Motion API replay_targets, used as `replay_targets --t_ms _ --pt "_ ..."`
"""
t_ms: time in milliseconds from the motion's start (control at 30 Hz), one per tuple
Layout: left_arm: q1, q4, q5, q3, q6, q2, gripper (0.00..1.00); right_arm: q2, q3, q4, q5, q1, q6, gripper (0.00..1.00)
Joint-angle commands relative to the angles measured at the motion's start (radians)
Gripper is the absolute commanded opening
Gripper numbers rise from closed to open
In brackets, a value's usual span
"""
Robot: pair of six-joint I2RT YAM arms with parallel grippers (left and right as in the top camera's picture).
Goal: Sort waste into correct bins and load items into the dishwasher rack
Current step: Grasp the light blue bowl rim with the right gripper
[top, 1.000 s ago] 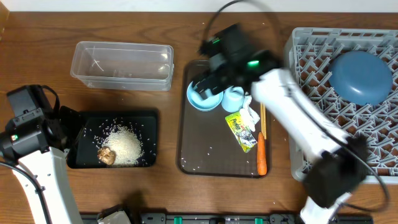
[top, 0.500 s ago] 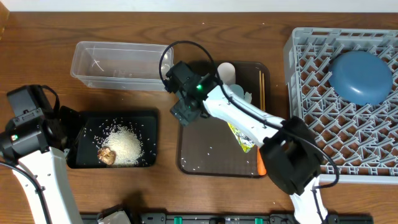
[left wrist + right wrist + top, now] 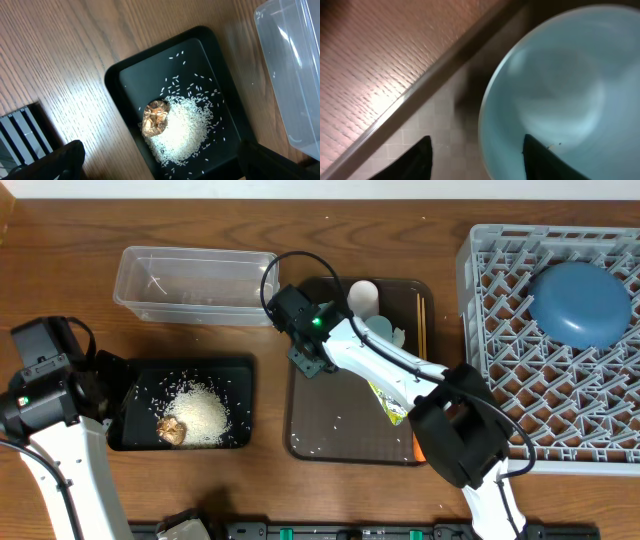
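In the right wrist view the pale blue bowl sits on the brown serving tray. My right gripper straddles its rim, one finger inside and one outside, with gaps on both sides. From overhead, the right gripper is at the tray's upper left and the arm hides the bowl. White rice and a brown lump lie in the black tray. My left gripper hangs open above them. The dark-blue bowl rests in the grey rack.
The clear tub stands behind the black tray. On the serving tray are a white cup, a light-blue cup, chopsticks, a yellow-green wrapper and a partly hidden carrot.
My right arm came down over the serving tray and settled at the bowl's rim, its jaws narrowing around it. The left arm has not moved.
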Motion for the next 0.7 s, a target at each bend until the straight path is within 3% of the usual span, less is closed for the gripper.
replay_targets --t_ms 0,433,667 --pt "0.005 -0.006 -0.002 -0.003 -0.009 -0.003 0.98 0.023 0.003 0.0 0.016 -0.001 0.029 0.45" --pt "0.005 -0.006 -0.002 -0.003 -0.009 -0.003 0.98 0.022 0.003 0.006 0.016 0.0 0.056 0.01" --pt "0.005 -0.006 -0.002 -0.003 -0.009 -0.003 0.98 0.011 0.005 0.004 0.002 0.0 0.091 0.01"
